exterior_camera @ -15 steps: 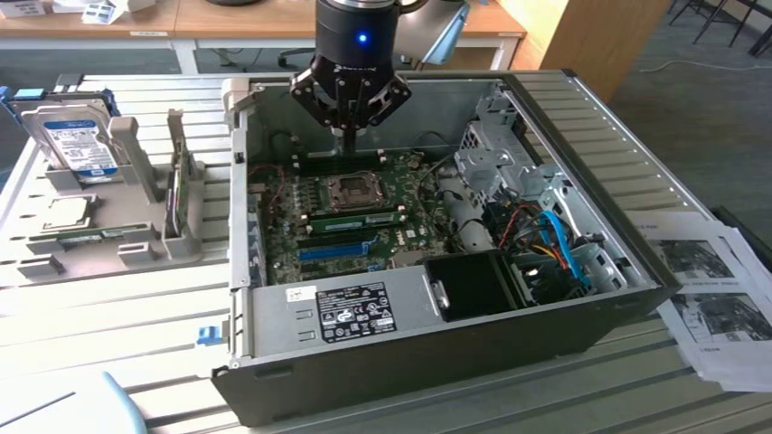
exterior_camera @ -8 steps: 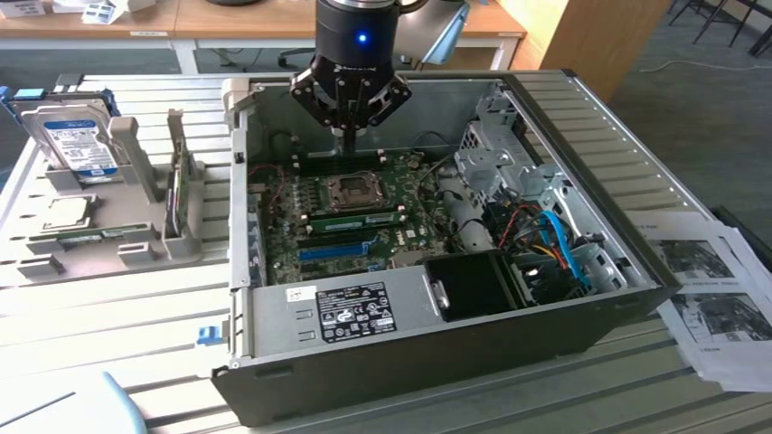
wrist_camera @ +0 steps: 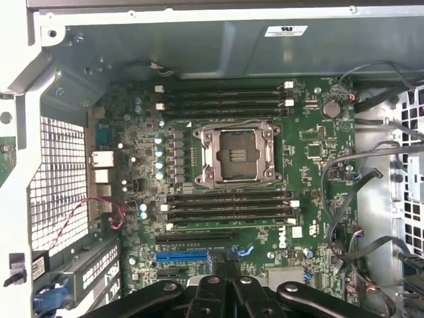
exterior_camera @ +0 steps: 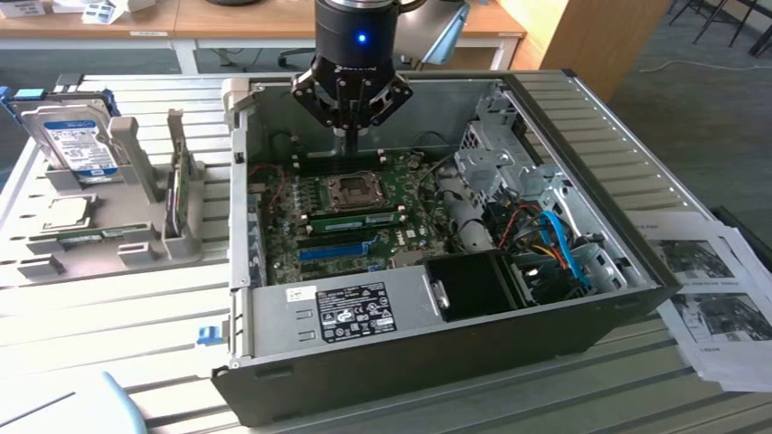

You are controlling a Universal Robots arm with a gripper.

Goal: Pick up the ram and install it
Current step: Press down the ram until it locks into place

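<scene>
The ram [exterior_camera: 75,238], a thin green stick with dark chips, lies flat on the grey fixture [exterior_camera: 133,244] at the exterior view's left, outside the computer case [exterior_camera: 422,362]. My gripper [exterior_camera: 351,145] hangs inside the open case over the far end of the motherboard [exterior_camera: 417,203], well apart from the ram. Its fingers are shut together and I see nothing between them. In the wrist view the shut gripper [wrist_camera: 225,268] points down at the motherboard [wrist_camera: 311,142], near the blue slot [wrist_camera: 180,256], with black memory slots [wrist_camera: 225,207] and the CPU socket [wrist_camera: 233,154] beyond.
A hard drive [exterior_camera: 75,136] stands upright in the grey fixture, with a square chip [exterior_camera: 67,213] lying in front of it. Drive cages and cables [exterior_camera: 543,235] crowd the case's right side. The power supply [exterior_camera: 350,307] sits at the near wall. Printed sheets [exterior_camera: 711,289] lie at the right.
</scene>
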